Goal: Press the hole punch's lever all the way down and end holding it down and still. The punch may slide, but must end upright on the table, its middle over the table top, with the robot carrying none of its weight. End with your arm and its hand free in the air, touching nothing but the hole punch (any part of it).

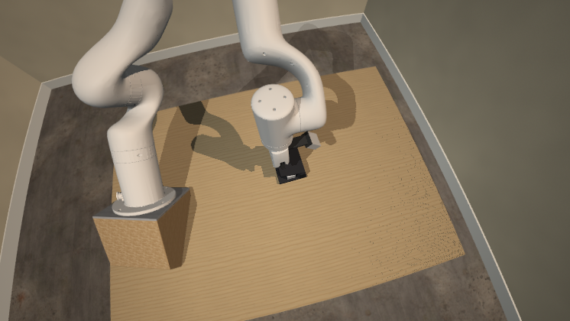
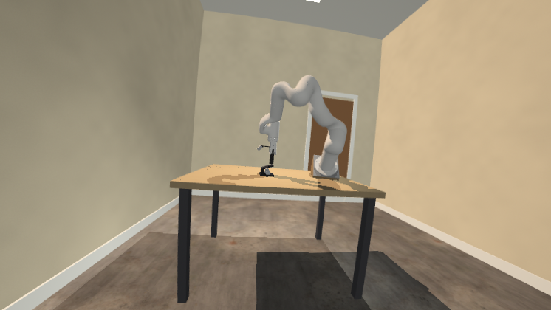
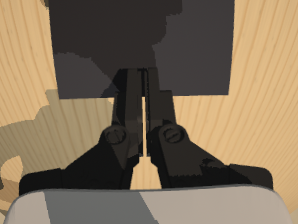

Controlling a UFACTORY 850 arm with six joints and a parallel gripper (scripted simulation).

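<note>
The black hole punch (image 1: 291, 169) stands upright near the middle of the wooden table; it also shows in the exterior view (image 2: 266, 170) and fills the top of the wrist view (image 3: 143, 30). Its lever looks raised at a slant in the exterior view. My gripper (image 3: 143, 88) (image 1: 283, 163) is shut with nothing between the fingers. It points straight down, with the fingertips right over the lever's near edge. I cannot tell whether the tips touch the lever. In the exterior view the fingers (image 2: 271, 158) end just above the punch.
The arm's base stands on a wooden block (image 1: 141, 229) at the table's left side. The table (image 2: 275, 181) has dark legs, and its edges are well away from the punch. A door (image 2: 331, 127) is behind the arm.
</note>
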